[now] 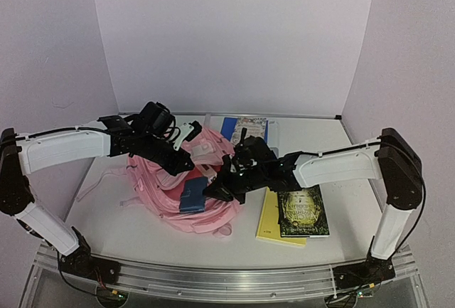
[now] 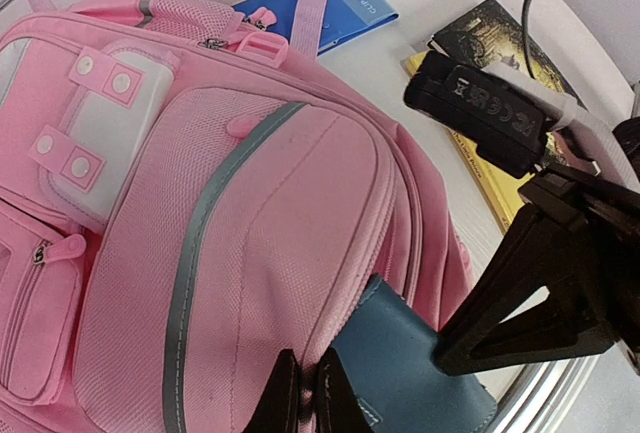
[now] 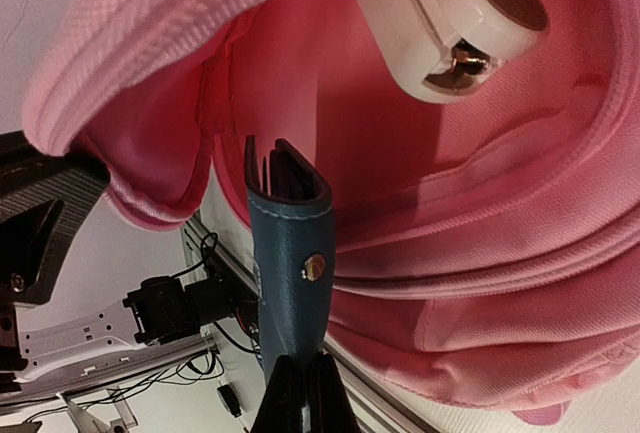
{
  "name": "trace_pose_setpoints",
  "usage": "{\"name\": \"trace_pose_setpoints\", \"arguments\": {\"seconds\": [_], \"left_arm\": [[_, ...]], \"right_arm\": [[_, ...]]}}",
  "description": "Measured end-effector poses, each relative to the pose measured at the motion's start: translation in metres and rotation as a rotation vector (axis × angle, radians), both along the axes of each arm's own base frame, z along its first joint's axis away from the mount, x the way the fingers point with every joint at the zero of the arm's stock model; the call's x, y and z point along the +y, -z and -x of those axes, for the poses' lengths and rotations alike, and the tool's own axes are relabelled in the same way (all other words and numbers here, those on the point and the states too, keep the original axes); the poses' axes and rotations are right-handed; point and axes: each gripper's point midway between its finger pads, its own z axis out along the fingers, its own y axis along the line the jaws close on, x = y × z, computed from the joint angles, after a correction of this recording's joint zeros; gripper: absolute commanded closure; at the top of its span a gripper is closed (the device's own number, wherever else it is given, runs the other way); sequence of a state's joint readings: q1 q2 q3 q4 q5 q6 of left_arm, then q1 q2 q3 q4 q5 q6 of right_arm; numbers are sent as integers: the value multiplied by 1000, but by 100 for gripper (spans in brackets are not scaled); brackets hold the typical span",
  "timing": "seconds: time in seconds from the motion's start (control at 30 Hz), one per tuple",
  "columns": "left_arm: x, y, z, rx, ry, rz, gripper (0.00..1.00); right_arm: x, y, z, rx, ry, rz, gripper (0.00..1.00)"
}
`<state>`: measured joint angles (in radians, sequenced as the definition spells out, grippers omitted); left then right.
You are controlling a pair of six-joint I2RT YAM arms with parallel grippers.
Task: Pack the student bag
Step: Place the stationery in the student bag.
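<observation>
While the left hand (image 2: 308, 393) seemingly pinches the student bag (image 2: 260, 203), the right hand (image 3: 305, 388), reaching leftward, clamps a blue case (image 3: 290, 273).

The student bag (image 1: 167, 205) lay mid-table (image 1: 341, 151), a case (image 1: 193, 195) partly tucked into its near edge. To its right a book (image 1: 303, 212) overlapped a notebook (image 1: 269, 224) (a folder (image 1: 231, 126) lay behind).

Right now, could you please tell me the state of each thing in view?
student bag: lying front up, opening parted.
blue case: snapped closed, partway into the bag.
left end effector: shut on the bag's fabric.
right end effector: shut on the blue case.
dark book: closed, atop the yellow book.
yellow book: closed, flat.
floral book: closed, on the blue folder.
</observation>
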<state>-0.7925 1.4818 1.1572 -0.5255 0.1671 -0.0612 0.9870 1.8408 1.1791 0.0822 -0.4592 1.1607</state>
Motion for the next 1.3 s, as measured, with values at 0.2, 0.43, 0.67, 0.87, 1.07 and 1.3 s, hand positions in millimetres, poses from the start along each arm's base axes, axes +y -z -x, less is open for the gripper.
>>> {"name": "trace_pose_setpoints", "arguments": {"seconds": [0.2, 0.43, 0.67, 0.87, 1.07, 1.3], "left_arm": [[-1, 0, 1, 3, 4, 3, 100], [-2, 0, 3, 7, 11, 7, 100], [-2, 0, 2, 5, 10, 5, 100], [-2, 0, 2, 5, 9, 4, 100], [-2, -1, 1, 1, 7, 5, 100], [-4, 1, 6, 8, 18, 1, 100]], "right_arm": [[18, 0, -25, -49, 58, -13, 100], [36, 11, -53, -133, 89, 9, 100], [43, 23, -61, -168, 79, 35, 100], [47, 29, -64, -181, 71, 42, 85], [45, 32, -65, -203, 70, 60, 57], [13, 25, -46, -197, 68, 92, 45]]}}
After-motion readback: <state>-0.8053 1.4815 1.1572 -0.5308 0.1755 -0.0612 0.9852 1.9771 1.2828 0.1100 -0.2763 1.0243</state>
